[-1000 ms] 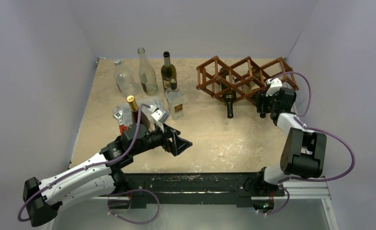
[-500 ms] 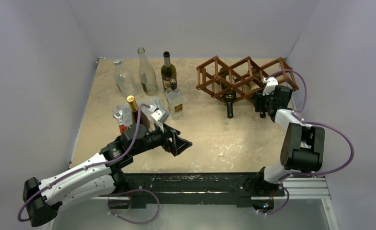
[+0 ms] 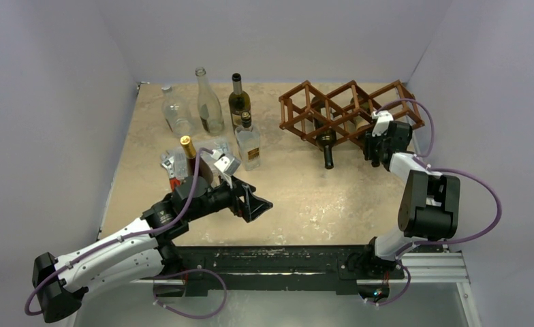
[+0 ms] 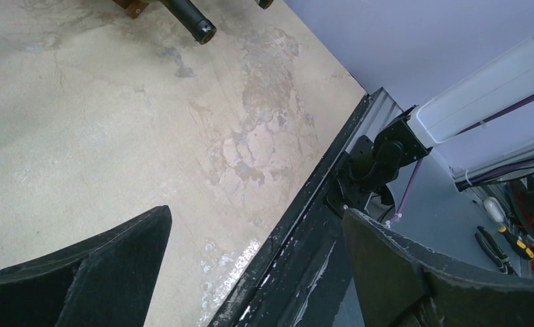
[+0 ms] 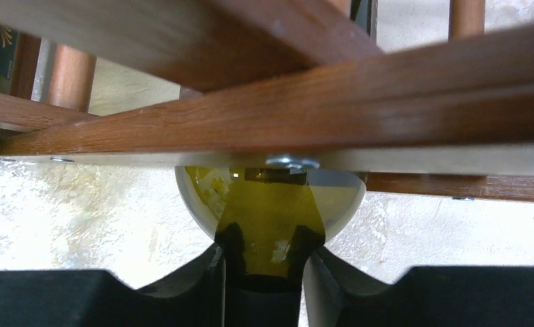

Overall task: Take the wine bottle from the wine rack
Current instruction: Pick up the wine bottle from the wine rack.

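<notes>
At the near face of the wine rack (image 3: 339, 109), toward its right end, the right claw (image 5: 264, 259) is seen closed on the neck of the wine bottle (image 5: 268, 204). In the right wrist view both black fingers (image 5: 206, 283) are pressed against the neck, one on each side. The olive-green shoulder of the bottle is visible just below the reddish wooden slats, so the bottle is lodged in its cell with the neck pointing out toward the arm.

A second bottle (image 3: 327, 151) is held in a cell further left, its dark neck sticking out over the counter (image 3: 298, 197).

The left claw (image 3: 256, 203) is held wide open above the counter, well apart from the rack, and nothing is gripped between its fingers.

Several upright bottles (image 3: 208, 102) are grouped at the far left of the counter, and a gold-capped bottle (image 3: 191, 160) is stood close behind the left arm.
</notes>
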